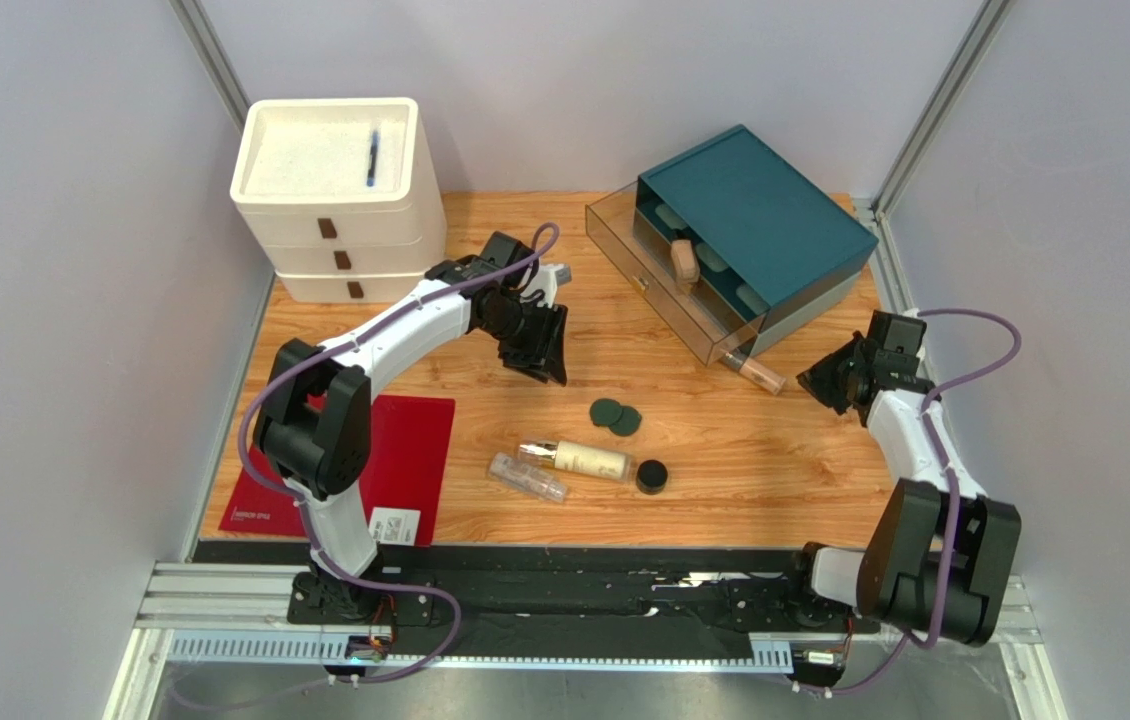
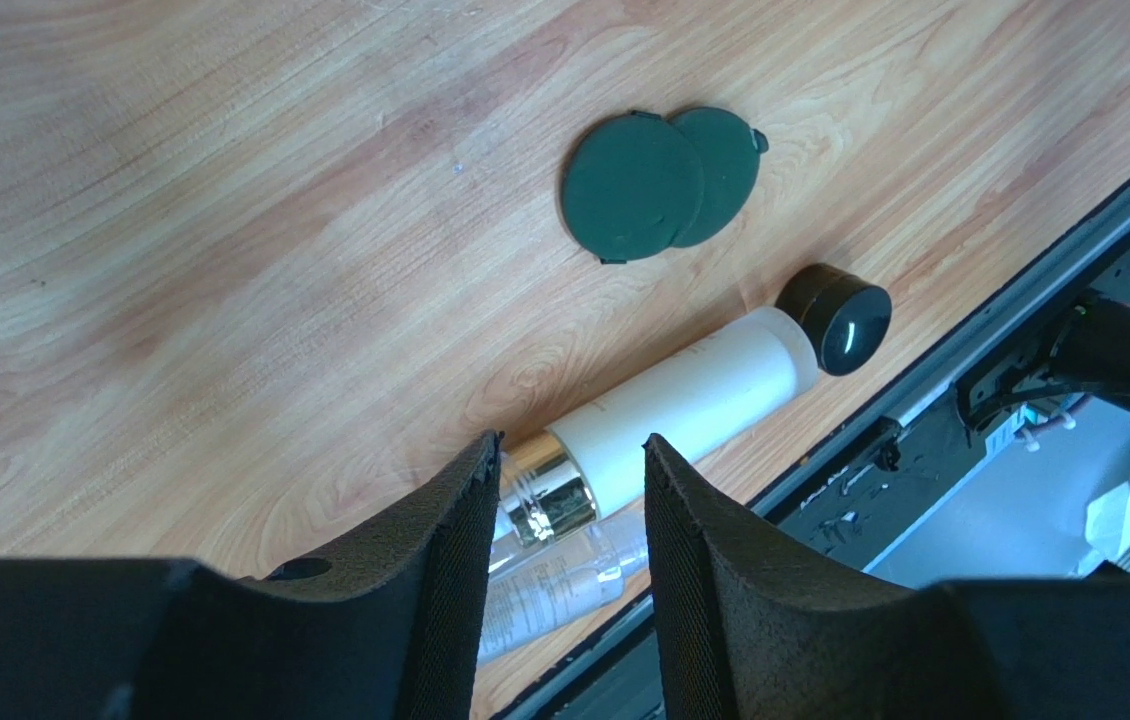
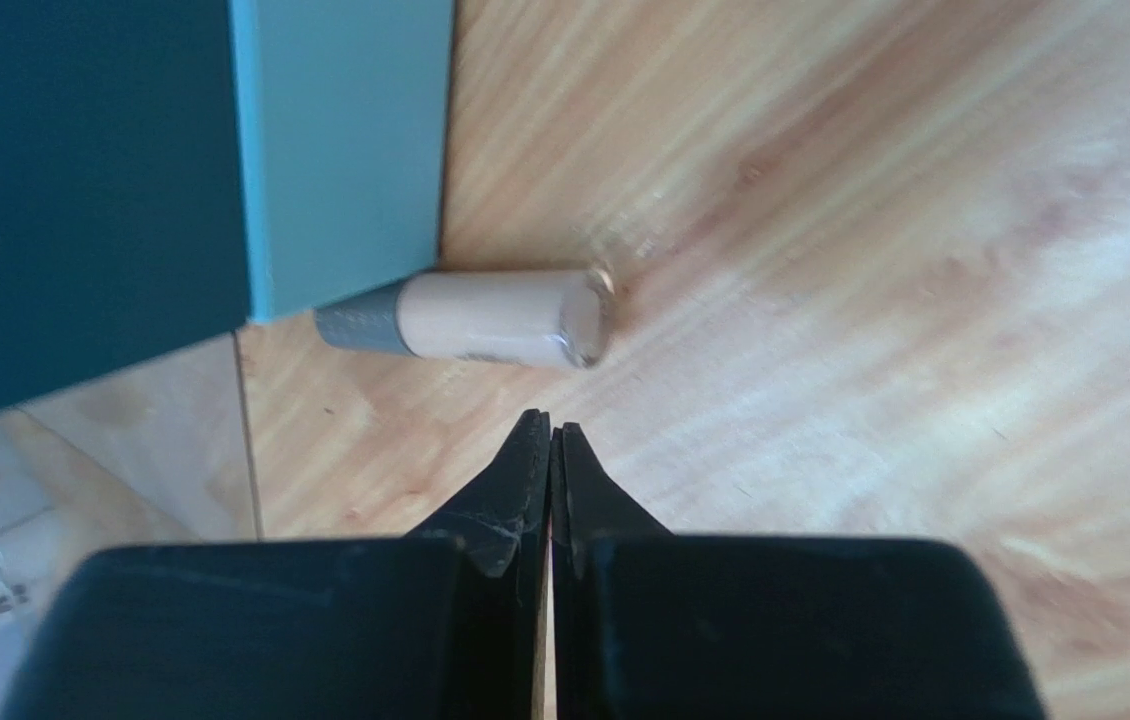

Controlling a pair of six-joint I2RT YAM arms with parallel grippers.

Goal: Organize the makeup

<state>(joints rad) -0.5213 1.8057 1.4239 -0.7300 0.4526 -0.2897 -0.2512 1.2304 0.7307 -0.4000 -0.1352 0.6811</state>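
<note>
Two flat dark-green discs (image 1: 615, 414) overlap on the wooden table, also in the left wrist view (image 2: 658, 180). Near them lie the cream gold-necked bottle (image 1: 586, 459) (image 2: 676, 413), the clear bottle (image 1: 526, 477) (image 2: 564, 585) and the black round jar (image 1: 652, 476) (image 2: 839, 318). My left gripper (image 1: 538, 348) (image 2: 571, 465) is open and empty, above the table behind them. One beige foundation bottle (image 1: 756, 371) (image 3: 489, 318) lies against the teal organizer's front corner. My right gripper (image 1: 812, 375) (image 3: 550, 435) is shut and empty just right of it. Another beige bottle (image 1: 685, 263) lies in the organizer's open drawer.
The teal organizer (image 1: 767, 210) (image 3: 75, 180) stands at the back right with a clear drawer pulled out. A white drawer unit (image 1: 331, 195) at the back left holds a blue pen (image 1: 373, 156) on top. A red mat (image 1: 376, 465) and white card (image 1: 395, 525) lie front left.
</note>
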